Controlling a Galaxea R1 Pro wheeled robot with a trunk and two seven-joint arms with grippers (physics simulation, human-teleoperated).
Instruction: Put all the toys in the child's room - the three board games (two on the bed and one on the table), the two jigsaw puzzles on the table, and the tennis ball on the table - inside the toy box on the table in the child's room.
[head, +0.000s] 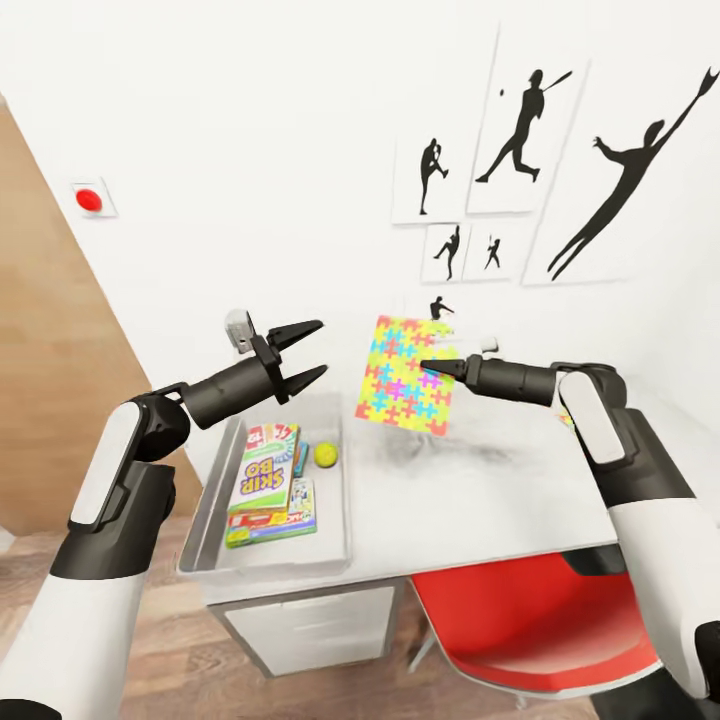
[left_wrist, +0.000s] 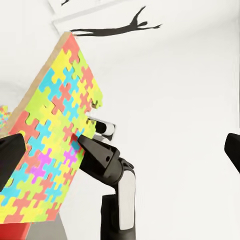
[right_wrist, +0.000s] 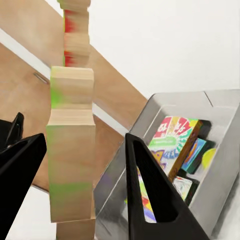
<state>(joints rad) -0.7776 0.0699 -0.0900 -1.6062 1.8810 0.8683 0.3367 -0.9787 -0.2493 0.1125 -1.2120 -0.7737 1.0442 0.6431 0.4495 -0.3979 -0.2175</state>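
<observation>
My right gripper (head: 432, 367) is shut on a jigsaw puzzle (head: 405, 388), holding it upright in the air over the table (head: 480, 500). In the right wrist view the puzzle (right_wrist: 72, 165) shows edge-on between the fingers (right_wrist: 150, 195). My left gripper (head: 305, 356) hangs open and empty above the toy box (head: 205, 520), left of the puzzle (left_wrist: 55, 140). The box's rim (right_wrist: 220, 102) surrounds stacked board games (head: 265, 470), a Skip-Bo box on top (right_wrist: 172, 137). The tennis ball (head: 325, 455) lies beside them in the box (right_wrist: 209, 156).
A red chair (head: 540, 620) is tucked under the table's front edge at right. White drawers (head: 310, 625) sit below the toy box. Baseball silhouette prints (head: 525, 120) and a red button (head: 90, 200) are on the wall. A wood panel (head: 50, 380) stands at left.
</observation>
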